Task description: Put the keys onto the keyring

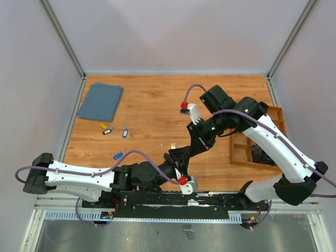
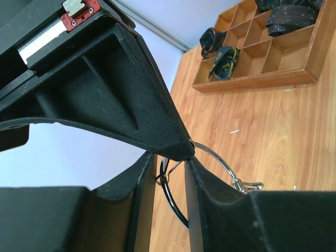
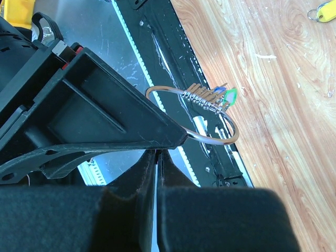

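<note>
The keyring (image 3: 210,140) is a silver wire loop held in the air between both grippers, over the table's near edge. Several keys (image 3: 202,95) hang threaded on it, with a green tag (image 3: 229,96) and a blue one. My right gripper (image 3: 157,153) is shut, and the ring's wire runs into its jaws. In the left wrist view the keyring (image 2: 216,156) passes through the gap of my left gripper (image 2: 170,163), whose fingers stand slightly apart. In the top view the grippers meet at centre, left (image 1: 176,157) and right (image 1: 188,148). Loose keys lie at left: yellow (image 1: 104,126), grey-blue (image 1: 125,133), blue (image 1: 118,155).
A folded blue cloth (image 1: 101,101) lies at the back left. A wooden compartment tray (image 1: 232,152) with dark items stands at the right, also in the left wrist view (image 2: 252,81). A small yellow piece (image 1: 173,145) lies near the grippers. One tagged key (image 3: 323,13) shows on the wood.
</note>
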`<state>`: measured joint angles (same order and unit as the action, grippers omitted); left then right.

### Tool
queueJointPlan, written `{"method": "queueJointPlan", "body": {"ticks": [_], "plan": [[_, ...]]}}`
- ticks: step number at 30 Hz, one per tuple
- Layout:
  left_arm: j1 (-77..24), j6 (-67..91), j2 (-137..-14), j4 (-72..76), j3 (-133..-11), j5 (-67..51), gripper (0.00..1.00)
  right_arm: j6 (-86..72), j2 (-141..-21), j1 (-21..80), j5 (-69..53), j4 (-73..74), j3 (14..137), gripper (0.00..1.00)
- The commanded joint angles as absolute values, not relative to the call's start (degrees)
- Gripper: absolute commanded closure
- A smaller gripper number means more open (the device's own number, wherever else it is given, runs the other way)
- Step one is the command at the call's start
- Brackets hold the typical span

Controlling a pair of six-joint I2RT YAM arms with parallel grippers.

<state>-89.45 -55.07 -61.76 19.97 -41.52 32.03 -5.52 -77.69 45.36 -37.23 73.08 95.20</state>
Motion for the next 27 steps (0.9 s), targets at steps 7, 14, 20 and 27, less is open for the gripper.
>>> {"method": "queueJointPlan", "body": {"ticks": [7,14,20,27], "plan": [[-89.7,-56.0,-62.1,21.9,-42.2,32.6,0.82,-4.1,-77.7,46.5,-38.3,75.8,97.1,0.99],[-89.7,-56.1,-62.1,22.4,-42.3,32.7,0.99,-4.1,-77.0,46.5,-37.4,76.1,97.2,0.99],[-89.7,-54.2,-62.1,21.0,-42.9,33.5,0.99,-5.0,-75.3,46.5,-32.8,74.8,98.7,0.86],[-89.7,-45.0,-62.0,17.2,-45.1,36.7,0.99,-10.1,-68.7,46.5,-23.9,64.6,96.1,0.62]]}}
